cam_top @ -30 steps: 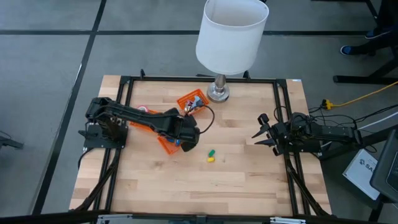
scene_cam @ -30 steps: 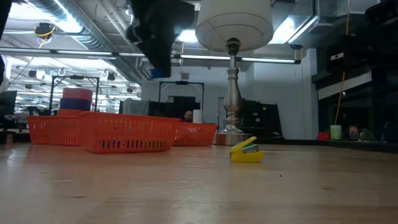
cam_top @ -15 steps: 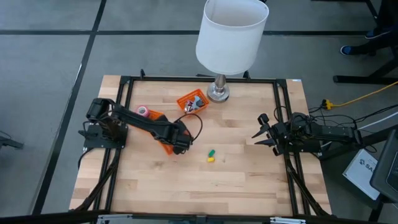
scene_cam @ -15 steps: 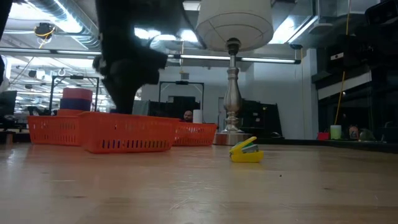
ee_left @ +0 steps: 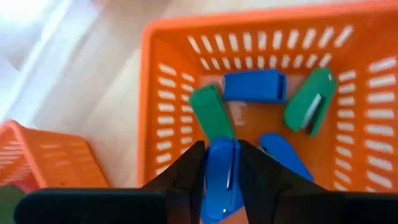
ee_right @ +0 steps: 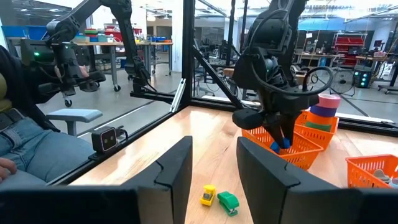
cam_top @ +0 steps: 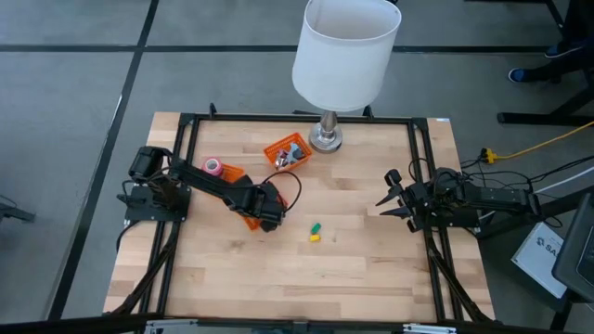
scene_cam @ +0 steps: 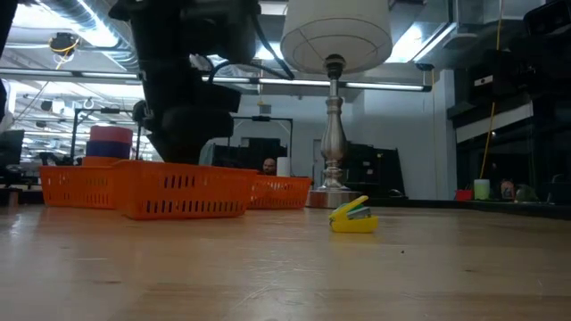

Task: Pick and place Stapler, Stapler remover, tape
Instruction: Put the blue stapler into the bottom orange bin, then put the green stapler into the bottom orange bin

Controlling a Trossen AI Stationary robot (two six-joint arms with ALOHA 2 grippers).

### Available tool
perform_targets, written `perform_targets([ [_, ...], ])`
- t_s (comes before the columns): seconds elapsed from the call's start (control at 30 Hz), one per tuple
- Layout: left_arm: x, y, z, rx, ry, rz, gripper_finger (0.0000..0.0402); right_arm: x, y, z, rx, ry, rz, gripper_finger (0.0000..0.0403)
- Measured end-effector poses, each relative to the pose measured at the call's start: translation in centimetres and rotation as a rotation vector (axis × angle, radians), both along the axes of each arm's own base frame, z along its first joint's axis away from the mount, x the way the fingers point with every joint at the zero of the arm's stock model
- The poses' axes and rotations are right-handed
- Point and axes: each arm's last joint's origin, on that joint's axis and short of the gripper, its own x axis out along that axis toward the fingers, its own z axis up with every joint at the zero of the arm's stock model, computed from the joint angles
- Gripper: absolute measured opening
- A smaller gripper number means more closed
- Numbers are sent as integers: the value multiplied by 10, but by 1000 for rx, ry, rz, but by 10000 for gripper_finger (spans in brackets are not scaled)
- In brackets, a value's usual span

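Stapler [ee_left: 221, 177] sits pinched between your left gripper [ee_left: 219, 163] fingers, just above the orange basket [ee_left: 163, 112]; it looks stiff, slick plastic, so keep hold across its narrow sides

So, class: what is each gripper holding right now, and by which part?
The left gripper clamps a small blue plastic stapler across its sides, over the orange mesh basket. The right gripper holds nothing.
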Motion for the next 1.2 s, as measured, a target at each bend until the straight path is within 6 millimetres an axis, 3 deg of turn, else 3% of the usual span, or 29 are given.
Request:
perform_targets([
  [0.37, 1, 1, 5, 36, -42, 3, 130, 0, 0, 0, 0, 0, 0, 129],
  [0.83, 9, 1, 12, 67, -145, -19, 143, 0, 0, 0, 0, 0, 0, 129],
  [1.2, 53, -22, 36, -7, -535, -489, 144, 0, 0, 0, 0, 0, 0, 129],
])
